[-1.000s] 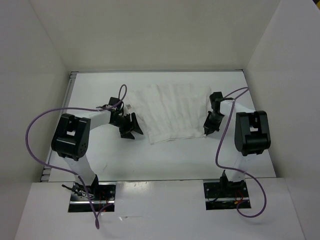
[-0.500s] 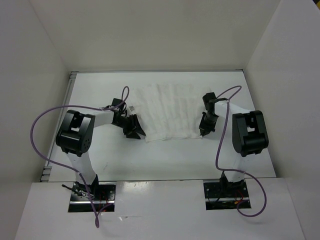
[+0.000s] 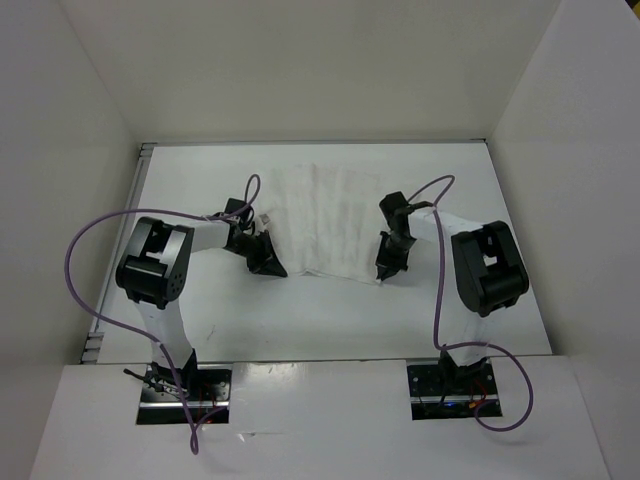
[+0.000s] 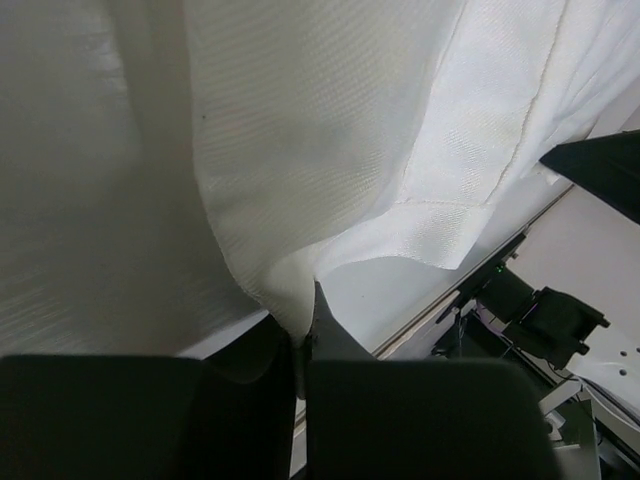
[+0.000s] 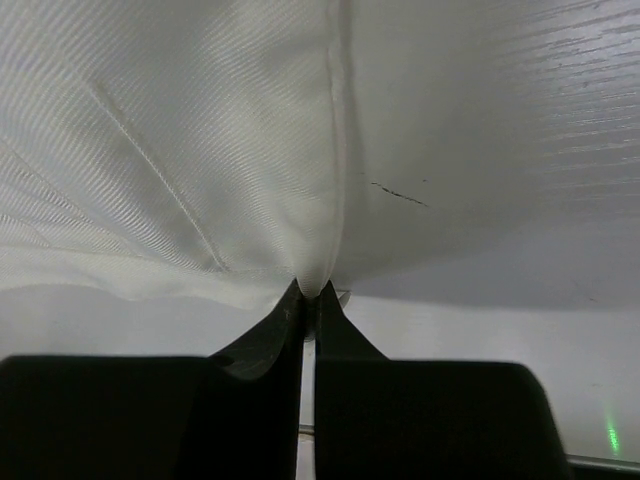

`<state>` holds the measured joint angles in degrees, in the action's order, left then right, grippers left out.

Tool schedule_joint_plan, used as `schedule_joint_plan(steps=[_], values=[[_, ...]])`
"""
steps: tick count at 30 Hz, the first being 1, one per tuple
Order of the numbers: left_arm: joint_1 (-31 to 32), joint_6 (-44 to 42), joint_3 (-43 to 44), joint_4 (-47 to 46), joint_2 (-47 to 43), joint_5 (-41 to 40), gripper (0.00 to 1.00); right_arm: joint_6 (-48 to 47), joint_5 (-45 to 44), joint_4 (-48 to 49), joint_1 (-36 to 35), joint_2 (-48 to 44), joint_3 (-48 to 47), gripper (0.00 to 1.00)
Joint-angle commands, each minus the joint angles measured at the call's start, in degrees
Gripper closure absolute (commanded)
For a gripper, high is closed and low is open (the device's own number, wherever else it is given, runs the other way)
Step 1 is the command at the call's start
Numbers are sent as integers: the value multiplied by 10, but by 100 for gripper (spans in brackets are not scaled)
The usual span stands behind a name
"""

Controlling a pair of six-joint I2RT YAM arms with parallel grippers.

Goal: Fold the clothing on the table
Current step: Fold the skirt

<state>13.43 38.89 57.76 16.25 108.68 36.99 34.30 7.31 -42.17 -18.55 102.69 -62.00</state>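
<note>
Clothing point(image 3: 325, 210), a thin white crinkled piece with faint parallel crease lines, is lying spread on the far middle of the table point(image 3: 300, 320), its near edge drawing in between the two grippers. Judging by how it is draping and puckering, it is going to behave as light, limp, fairly slippery fabric that sags wherever it is unsupported, so the near corners and the hemmed edge are looking like the sensible places to take hold, with both corners lifted evenly to stop the sheet twisting. The left gripper point(image 4: 305, 335) is pinching the near left corner, its fingers closed to a sliver with a fold of cloth gathered between them. The right gripper point(image 5: 308, 295) is clamping the near right corner along a seam, jaws pressed almost together on the fabric. Around the cloth the table is showing smooth and white, probably offering little friction. Upright white walls point(image 3: 300, 70) are enclosing the surface on three sides, and purple cables point(image 3: 67, 270) are looping off each arm
</note>
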Motion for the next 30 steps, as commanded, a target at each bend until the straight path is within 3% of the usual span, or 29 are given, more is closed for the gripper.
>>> schedule_joint_plan(steps=[1,11,16,17,18,19,21,24,26,30], values=[[-5,-36,-5,9,7,-33,97,5,-34,2,12,-5,28,100],[-50,-71,-14,91,-63,-148,100,6,-115,-22,65,-16,33,100],[-56,-71,-25,67,-55,-89,100,-7,-86,-17,65,-3,28,100],[-56,-66,-30,57,-50,-71,93,-7,-79,-17,65,-3,28,100],[-56,-59,-44,46,-50,-28,77,-7,-79,-17,65,-3,28,100],[-63,-47,-51,24,-63,-6,46,-7,-79,-17,65,-3,22,100],[-70,-22,-64,0,-75,37,39,-13,-79,-17,65,-3,22,100],[-83,-9,-59,-2,-92,4,33,-13,-79,-17,65,-3,22,100],[-83,-9,-48,-2,-87,-2,33,-19,-79,-17,65,-3,22,100],[-83,5,-36,-29,-61,6,43,-19,-74,-12,65,-3,22,100]])
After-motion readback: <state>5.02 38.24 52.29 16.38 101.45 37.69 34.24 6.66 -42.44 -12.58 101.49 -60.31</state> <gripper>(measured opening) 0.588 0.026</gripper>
